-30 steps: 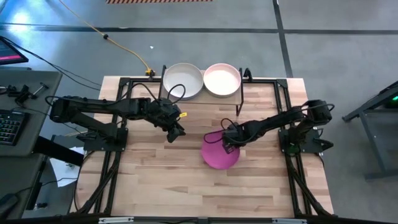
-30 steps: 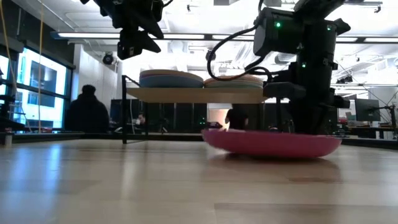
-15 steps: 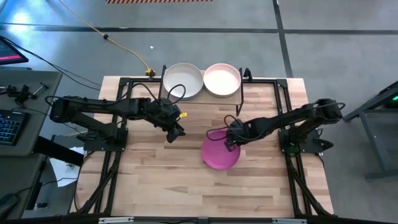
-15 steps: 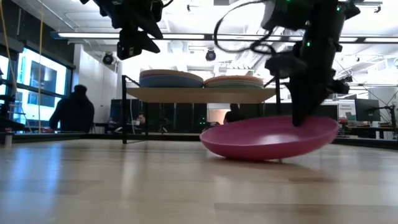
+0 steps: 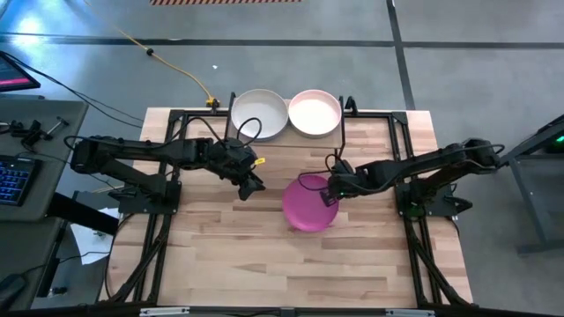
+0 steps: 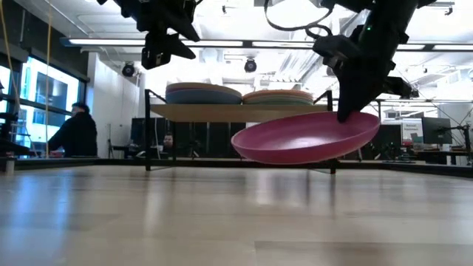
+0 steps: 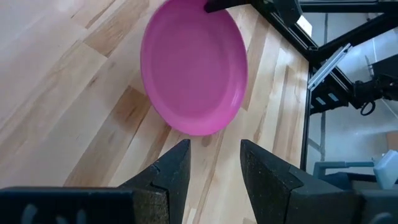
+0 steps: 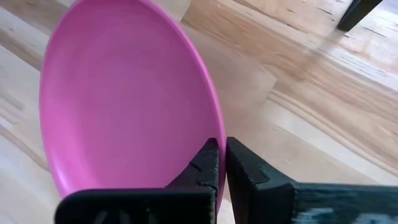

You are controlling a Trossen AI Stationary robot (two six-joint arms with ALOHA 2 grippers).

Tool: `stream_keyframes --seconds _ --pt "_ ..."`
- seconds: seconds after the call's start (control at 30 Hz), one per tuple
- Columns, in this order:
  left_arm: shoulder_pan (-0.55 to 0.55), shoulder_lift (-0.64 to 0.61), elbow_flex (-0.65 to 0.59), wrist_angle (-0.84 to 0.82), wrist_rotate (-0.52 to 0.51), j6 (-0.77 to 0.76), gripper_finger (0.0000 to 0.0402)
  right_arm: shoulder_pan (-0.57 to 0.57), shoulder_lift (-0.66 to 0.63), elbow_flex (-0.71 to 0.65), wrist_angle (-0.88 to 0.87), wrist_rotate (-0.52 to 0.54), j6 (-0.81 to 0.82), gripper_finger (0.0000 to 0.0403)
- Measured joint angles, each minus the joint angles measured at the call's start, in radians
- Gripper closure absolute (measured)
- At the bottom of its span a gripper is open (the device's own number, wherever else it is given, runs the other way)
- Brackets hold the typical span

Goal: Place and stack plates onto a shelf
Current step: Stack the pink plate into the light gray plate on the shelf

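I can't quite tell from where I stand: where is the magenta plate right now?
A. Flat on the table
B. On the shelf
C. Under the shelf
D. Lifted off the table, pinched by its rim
D: in the low view the magenta plate hangs tilted above the table, its rim pinched by the right gripper.

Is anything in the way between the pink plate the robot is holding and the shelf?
Nothing visible blocks it. The right pincer holds the magenta plate by its rim, lifted off the table, with bare wood between it and the shelf. The shelf top already carries two plate stacks, so it must go on one.
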Motion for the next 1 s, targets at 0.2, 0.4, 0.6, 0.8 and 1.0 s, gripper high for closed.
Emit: stream_keyframes --seconds 0.2,0.4,0.6,0.8,1.0 --pt "0.000 0.000 0.000 0.001 -0.026 -0.020 0.0273 0.001 -0.027 0.000 0.058 0.000 0.002 0.0403" --pt "0.000 0.000 0.000 0.001 -0.053 -0.107 0.0273 0.001 -0.086 0.001 0.135 0.041 0.002 0.0403" --pt "0.000 0.005 0.001 0.002 -0.102 -0.141 0.0273 -0.011 -0.117 0.001 0.175 0.059 0.002 0.0403" --pt "0.004 0.053 0.002 0.014 -0.118 -0.174 0.0273 -0.013 -0.116 0.001 0.218 0.060 0.001 0.0403" --pt "0.004 0.079 0.001 0.099 -0.107 -0.167 0.0273 -0.013 -0.116 0.001 0.216 0.060 0.002 0.0403"
